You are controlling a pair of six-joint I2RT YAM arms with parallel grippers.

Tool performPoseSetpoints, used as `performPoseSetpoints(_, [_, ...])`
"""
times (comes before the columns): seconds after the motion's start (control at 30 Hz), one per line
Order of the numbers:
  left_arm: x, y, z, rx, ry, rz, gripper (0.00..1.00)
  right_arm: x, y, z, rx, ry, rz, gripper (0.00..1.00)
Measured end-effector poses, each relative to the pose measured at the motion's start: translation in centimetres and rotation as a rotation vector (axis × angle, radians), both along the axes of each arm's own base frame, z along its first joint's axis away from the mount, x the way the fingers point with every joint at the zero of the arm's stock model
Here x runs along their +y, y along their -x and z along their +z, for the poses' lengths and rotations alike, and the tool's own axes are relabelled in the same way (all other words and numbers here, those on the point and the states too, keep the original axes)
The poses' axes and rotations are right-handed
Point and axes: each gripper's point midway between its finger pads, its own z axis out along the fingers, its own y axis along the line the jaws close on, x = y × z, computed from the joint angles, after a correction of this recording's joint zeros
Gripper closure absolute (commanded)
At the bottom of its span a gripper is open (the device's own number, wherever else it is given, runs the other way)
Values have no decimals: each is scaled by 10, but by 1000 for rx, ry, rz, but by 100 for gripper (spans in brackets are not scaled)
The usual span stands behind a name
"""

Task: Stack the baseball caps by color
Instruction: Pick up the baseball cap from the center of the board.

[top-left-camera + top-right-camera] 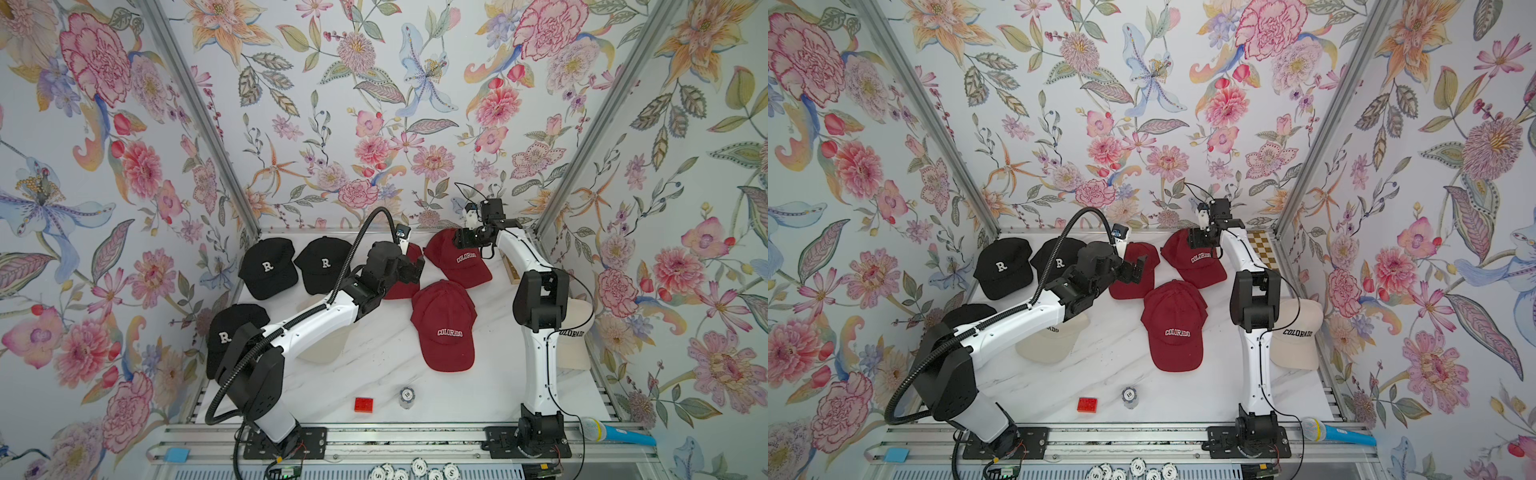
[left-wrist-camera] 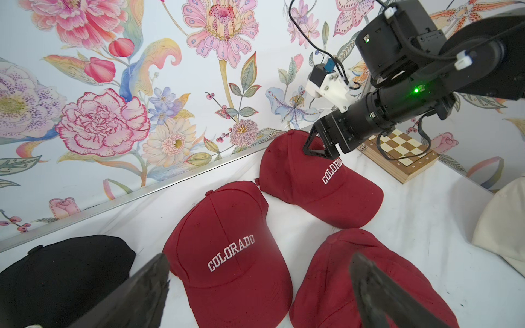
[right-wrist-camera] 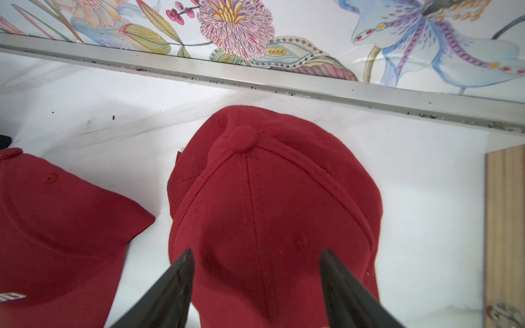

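Scattered on the counter (image 1: 374, 374): black caps (image 1: 268, 268) with white R, dark red caps (image 1: 444, 328) and cream caps (image 1: 1298, 332) lettered COLORADO. Straddling the crown of the far red cap (image 3: 270, 193) with the right claw (image 3: 255, 254), tips parted; hovering over a neighbouring red cap (image 2: 227, 241), left claw (image 1: 1134, 268) spread wide.

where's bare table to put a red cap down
The widest bare patch is the front middle of the table. It is bordered by the cream cap under the left arm, the nearest red cap, the red block and the chip stack. A narrower strip runs between that red cap and the right arm. The back is crowded with black caps and red caps.
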Motion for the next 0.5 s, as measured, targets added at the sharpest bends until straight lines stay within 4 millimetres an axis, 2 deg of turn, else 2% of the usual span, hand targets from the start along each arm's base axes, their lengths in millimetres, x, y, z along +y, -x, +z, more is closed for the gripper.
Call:
performPoseSetpoints(0.3, [4, 2, 1, 4, 12, 14, 0, 2, 0, -5, 10, -13, 6, 38])
performPoseSetpoints(0.5, [7, 1, 2, -1, 9, 29, 0, 4, -2, -20, 30, -27, 8, 52])
